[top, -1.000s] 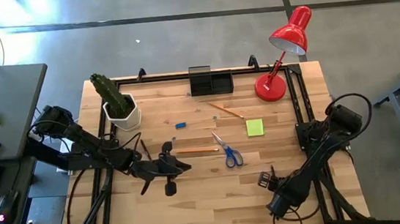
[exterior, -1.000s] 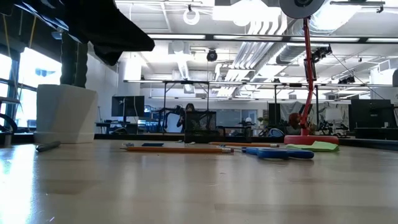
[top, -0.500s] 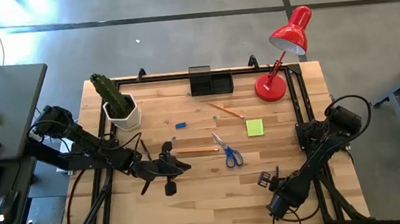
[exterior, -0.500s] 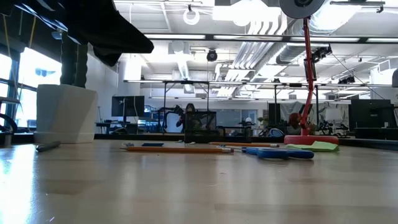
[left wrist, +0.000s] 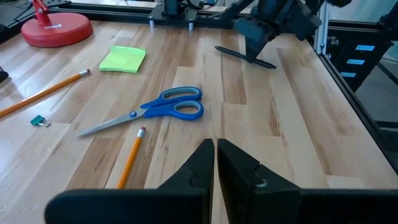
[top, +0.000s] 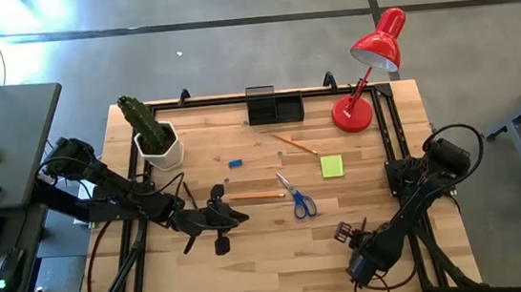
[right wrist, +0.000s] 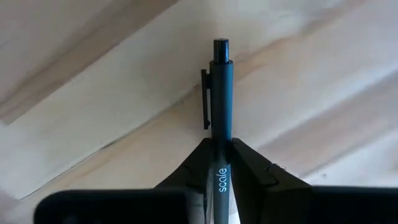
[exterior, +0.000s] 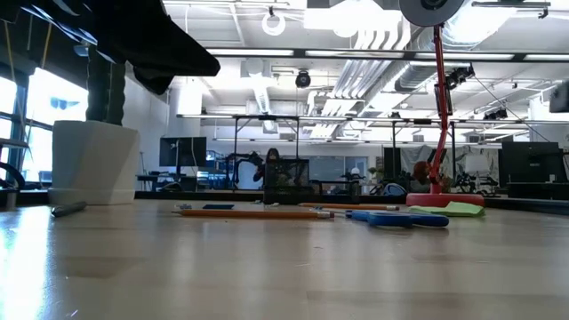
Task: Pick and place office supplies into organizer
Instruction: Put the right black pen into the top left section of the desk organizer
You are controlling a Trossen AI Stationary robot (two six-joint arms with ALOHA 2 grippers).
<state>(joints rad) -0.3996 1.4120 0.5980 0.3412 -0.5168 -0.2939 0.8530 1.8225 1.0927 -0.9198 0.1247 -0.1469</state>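
Observation:
My right gripper (top: 344, 236) is near the table's near right, shut on a dark pen (right wrist: 216, 81); in the left wrist view that pen (left wrist: 245, 56) shows as a dark bar under it. My left gripper (top: 243, 216) (left wrist: 215, 149) is shut and hovers left of centre, touching nothing. Blue-handled scissors (top: 296, 197) (left wrist: 155, 111), two pencils (top: 258, 197) (top: 294, 144), the lime sticky pad (top: 331, 166) and a tiny blue block (top: 235, 164) lie flat on the wood. The black organizer (top: 274, 104) stands at the far edge. My right gripper pinches the pen's barrel (right wrist: 219, 163) between its two fingers, lying across the pen, and comes at it nearly straight down from above. The clip end (right wrist: 211, 68) sticks out past the fingers. The pen lies about level at the tabletop; whether it is clear of the wood I cannot tell.
A potted cactus in a white pot (top: 156, 139) stands at the far left and a red desk lamp (top: 362, 83) at the far right. A thin dark stick (top: 187, 193) lies near the left arm. Bare wood stretches along the near edge between the arms.
My right gripper, now shut on the pen, has turned a little where it is near the table's near right. The left arm and the loose supplies have kept still.

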